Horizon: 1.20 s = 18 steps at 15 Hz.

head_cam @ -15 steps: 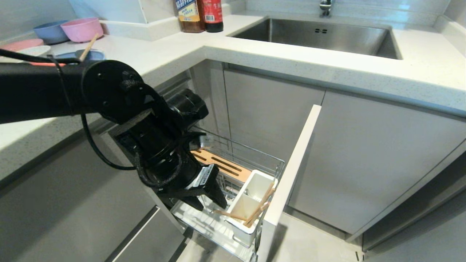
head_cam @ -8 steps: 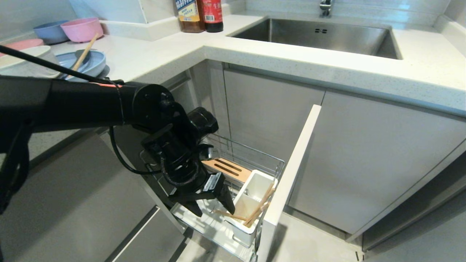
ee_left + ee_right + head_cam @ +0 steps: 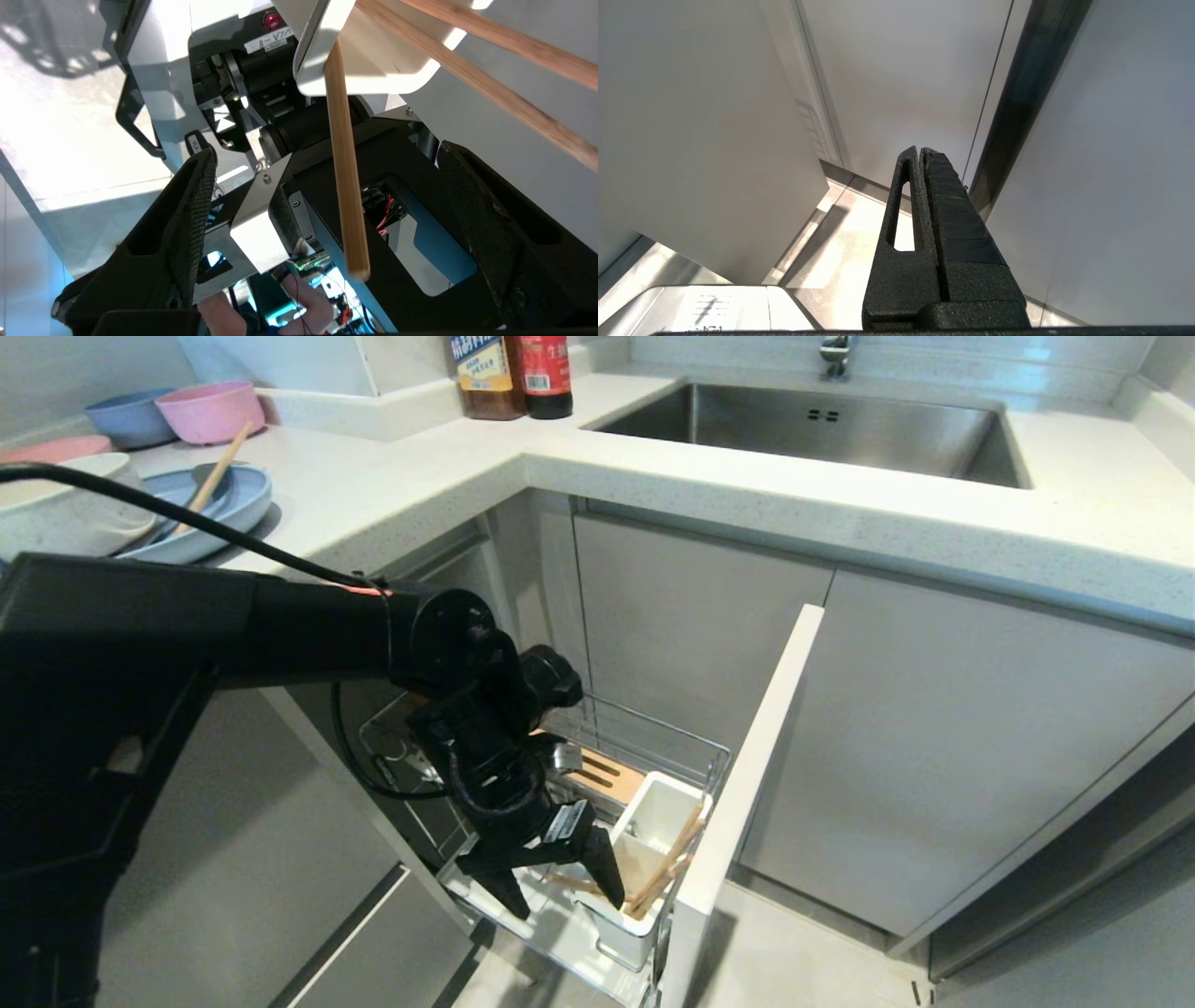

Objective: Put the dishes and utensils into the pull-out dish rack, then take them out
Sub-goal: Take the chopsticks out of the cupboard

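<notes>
Chopsticks (image 3: pixel 658 877) of pale wood leaned in the white utensil holder (image 3: pixel 644 859) at the front end of the pull-out dish rack (image 3: pixel 597 775), their tops slanting toward the rack's pale front panel (image 3: pixel 747 784). One stick (image 3: pixel 345 186) jutted out the other way, over the holder's edge, and it lay between the spread fingers of the left gripper (image 3: pixel 555 891) — in the left wrist view it ran down the gap with clear space on both sides, touching neither finger (image 3: pixel 187 219). Two more sticks (image 3: pixel 490 84) crossed that view's corner, well clear of the fingers. The fingers stood wide apart and held nothing; they pointed down into the rack, one tip beside the holder, the other over the white drip tray (image 3: pixel 532 915). Behind the gripper, the slotted wooden strip (image 3: pixel 607 775) showed partly past the wrist.

Up on the surface (image 3: pixel 392 476), at the robot's left, a light-blue plate (image 3: pixel 229 504) carried another wooden stick (image 3: pixel 219 471), with an off-white bowl (image 3: pixel 56 518) touching it and pink and blue bowls (image 3: pixel 210 411) farther back. Two bottles (image 3: pixel 509 373) stood beside the sink (image 3: pixel 822 429).

The right gripper (image 3: pixel 922 151) hung near the cabinet fronts — its fingers pressed together, empty.
</notes>
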Available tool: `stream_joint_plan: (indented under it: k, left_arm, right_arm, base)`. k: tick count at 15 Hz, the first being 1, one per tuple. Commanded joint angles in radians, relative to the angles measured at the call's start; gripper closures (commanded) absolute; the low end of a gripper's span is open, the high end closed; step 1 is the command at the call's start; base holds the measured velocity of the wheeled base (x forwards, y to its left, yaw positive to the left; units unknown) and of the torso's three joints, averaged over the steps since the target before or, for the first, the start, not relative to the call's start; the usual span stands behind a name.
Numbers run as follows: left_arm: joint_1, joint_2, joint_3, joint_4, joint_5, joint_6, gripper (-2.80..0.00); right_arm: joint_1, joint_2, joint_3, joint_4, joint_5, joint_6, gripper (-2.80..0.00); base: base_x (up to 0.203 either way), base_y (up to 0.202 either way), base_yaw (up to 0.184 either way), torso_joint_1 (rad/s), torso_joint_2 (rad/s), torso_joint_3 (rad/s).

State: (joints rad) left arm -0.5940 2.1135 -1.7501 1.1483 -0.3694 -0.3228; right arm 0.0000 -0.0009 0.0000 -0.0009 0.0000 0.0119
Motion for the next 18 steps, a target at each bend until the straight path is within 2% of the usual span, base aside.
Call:
stream_joint_plan:
  k: [1, 7, 8, 9, 18]
  left_arm:
    - [0.0, 0.025, -0.005, 0.007, -0.003, -0.002, -2.8]
    - [0.0, 0.045, -0.009, 0.005, -0.003, -0.001, -2.8]
    - [-0.001, 0.045, -0.009, 0.005, -0.005, -0.001, -0.87]
    - [-0.001, 0.045, -0.009, 0.005, -0.005, -0.004, 0.0]
    - [-0.027, 0.036, -0.017, 0.029, -0.01, -0.01, 0.0]
  right_arm:
    - [0.0, 0.001, 0.002, -0.001, 0.0, 0.0, 0.0]
    - [0.0, 0.001, 0.002, -0.001, 0.0, 0.0, 0.0]
    - [0.0, 0.001, 0.001, -0.001, 0.0, 0.0, 0.0]
    - [0.0, 0.001, 0.002, -0.001, 0.0, 0.0, 0.0]
    - [0.0, 0.001, 0.002, -0.001, 0.0, 0.0, 0.0]
  base:
    - [0.0, 0.0, 0.0, 0.0, 0.0, 0.0]
    - [0.0, 0.0, 0.0, 0.0, 0.0, 0.0]
    - [0.0, 0.0, 0.0, 0.0, 0.0, 0.0]
    - [0.0, 0.0, 0.0, 0.0, 0.0, 0.0]
    - [0.0, 0.0, 0.0, 0.0, 0.0, 0.0]
